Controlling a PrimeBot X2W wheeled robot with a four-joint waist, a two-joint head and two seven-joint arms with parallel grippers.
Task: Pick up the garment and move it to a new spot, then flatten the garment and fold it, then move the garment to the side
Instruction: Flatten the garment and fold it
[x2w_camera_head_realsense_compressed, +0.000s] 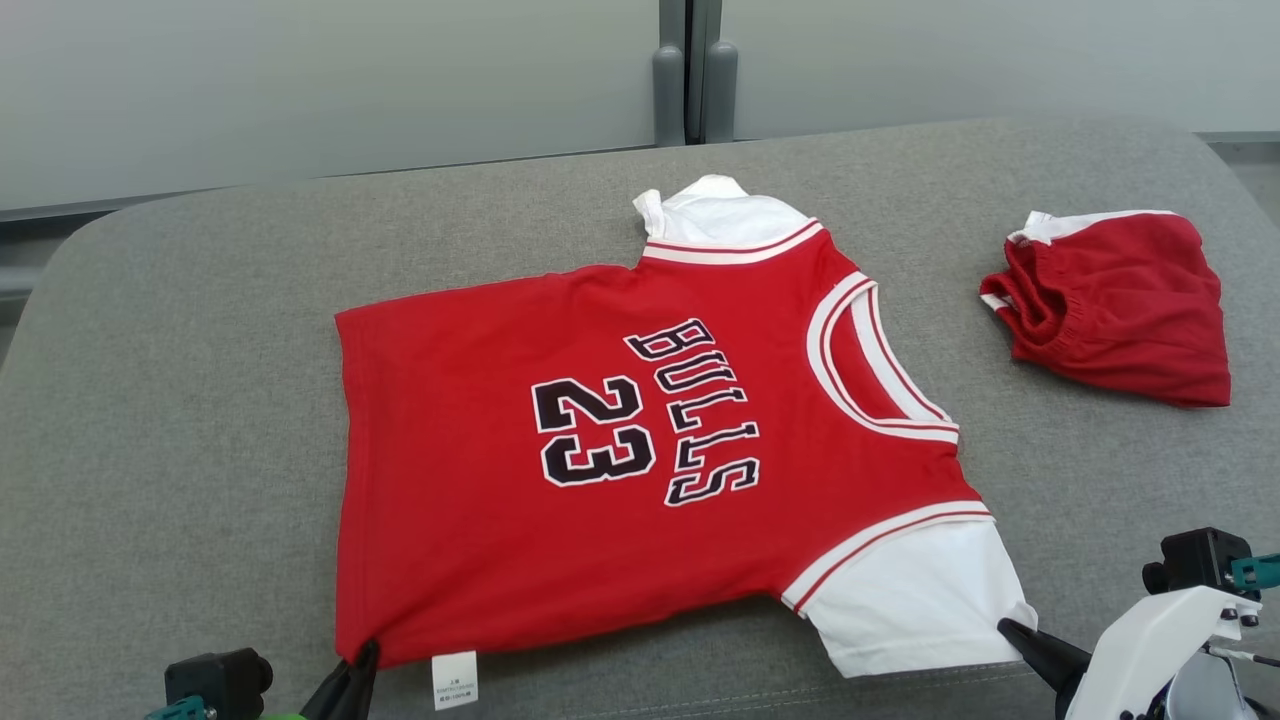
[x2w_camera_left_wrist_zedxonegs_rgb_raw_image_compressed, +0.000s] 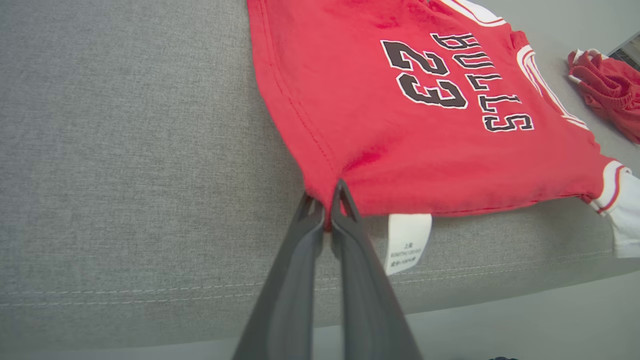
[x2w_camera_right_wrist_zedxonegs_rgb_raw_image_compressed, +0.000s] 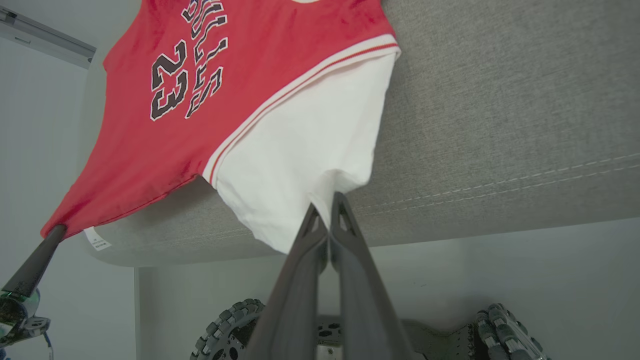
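A: While your left hand (x2w_camera_head_realsense_compressed: 360, 662) pinches the Bulls jersey (x2w_camera_head_realsense_compressed: 620, 440) by its hem (x2w_camera_head_realsense_compressed: 345, 500) and your right hand (x2w_camera_head_realsense_compressed: 1010, 630) its white sleeve (x2w_camera_head_realsense_compressed: 910, 600), which step?

B: Flattening, likely; it lies mid-frame on the table (x2w_camera_head_realsense_compressed: 180, 400). Pull taut, then fold.

Crumpled red shorts (x2w_camera_head_realsense_compressed: 1115, 305) at right of frame, lying on grey fabric tabletop (x2w_camera_head_realsense_compressed: 180, 400); pale wall panels (x2w_camera_head_realsense_compressed: 300, 90) across top.

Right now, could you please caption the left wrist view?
Left hand pinching the hem corner of a red Bulls 23 jersey on a grey upholstered surface.
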